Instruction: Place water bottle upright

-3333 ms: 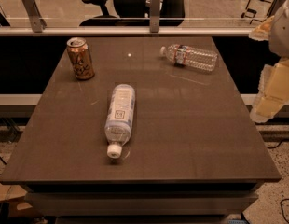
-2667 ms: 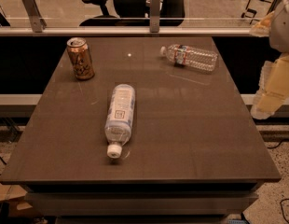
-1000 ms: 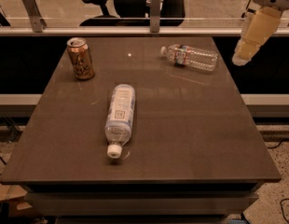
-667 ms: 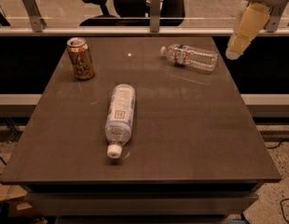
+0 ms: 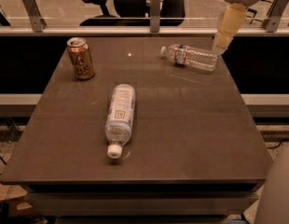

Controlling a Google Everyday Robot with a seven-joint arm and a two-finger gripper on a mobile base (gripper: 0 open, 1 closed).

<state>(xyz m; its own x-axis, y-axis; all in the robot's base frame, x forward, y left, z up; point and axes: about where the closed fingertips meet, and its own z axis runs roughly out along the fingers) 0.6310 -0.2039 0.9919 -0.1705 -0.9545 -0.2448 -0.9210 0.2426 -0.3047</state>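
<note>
Nearest me the larger bottle (image 5: 120,115) lies capped, beyond it a can (image 5: 80,58) stands far left, and far right the clear water bottle (image 5: 191,57) lies sideways, with the gripper (image 5: 220,45) just past its base, open or closed I cannot tell.

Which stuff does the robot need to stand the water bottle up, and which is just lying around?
Needed: water bottle, on its side, far right of the table; gripper, beside its bottom end.
Just around: big bottle, lying mid-table; can, standing far left.

No readable text anywhere; end effector (image 5: 220,42) by the water bottle (image 5: 193,58)'s base.
</note>
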